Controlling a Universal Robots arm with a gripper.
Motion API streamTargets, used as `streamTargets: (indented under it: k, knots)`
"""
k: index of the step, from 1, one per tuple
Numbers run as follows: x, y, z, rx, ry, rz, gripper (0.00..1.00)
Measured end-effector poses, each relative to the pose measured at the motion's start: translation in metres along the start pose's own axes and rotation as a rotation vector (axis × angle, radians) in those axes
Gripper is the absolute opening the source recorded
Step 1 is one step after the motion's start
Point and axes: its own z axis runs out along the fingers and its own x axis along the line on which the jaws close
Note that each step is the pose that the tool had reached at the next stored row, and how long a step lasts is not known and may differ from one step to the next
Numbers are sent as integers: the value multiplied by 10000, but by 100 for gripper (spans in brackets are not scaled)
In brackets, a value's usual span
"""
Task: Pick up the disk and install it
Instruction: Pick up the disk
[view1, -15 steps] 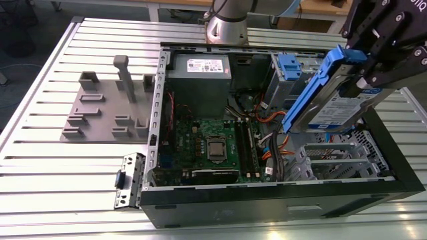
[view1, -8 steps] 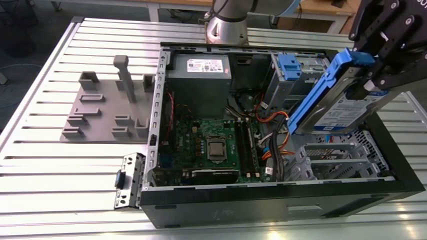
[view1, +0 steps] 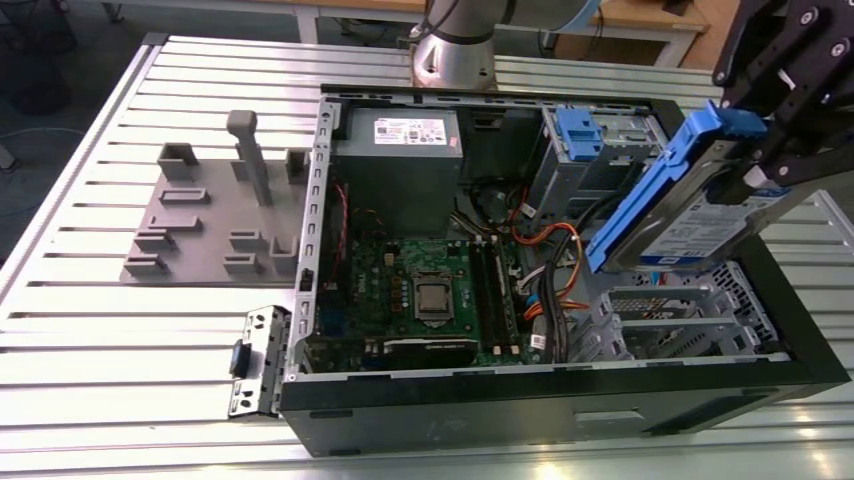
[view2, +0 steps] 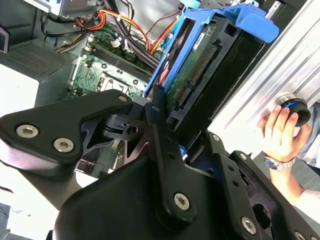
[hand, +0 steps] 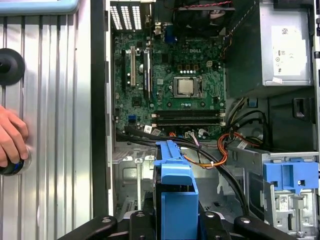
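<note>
The disk (view1: 697, 222), a silver drive with a white-and-blue label in a bright blue carrier frame, hangs tilted above the open computer case (view1: 561, 410), over its part at the exterior view's right. My black gripper (view1: 758, 165) is shut on the disk's upper end. In the second wrist view the disk (view2: 197, 65) shows its green circuit side and connector, clamped between the fingers (view2: 159, 117). The first wrist view looks down past the blue carrier (hand: 175, 192) into the case.
Inside the case are a motherboard (view1: 427, 290), a grey power supply (view1: 400, 150), orange and black cables (view1: 554, 270), a metal drive cage (view1: 674, 310) and a bay with a blue tab (view1: 581, 135). A grey fixture plate (view1: 200, 215) lies on the slatted table. A person's hand (view2: 280, 130) holds a knob.
</note>
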Motion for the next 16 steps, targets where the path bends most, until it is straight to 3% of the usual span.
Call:
streamTargets:
  k: [16]
  knots:
    - [61,-154,12,0,1,0,36]
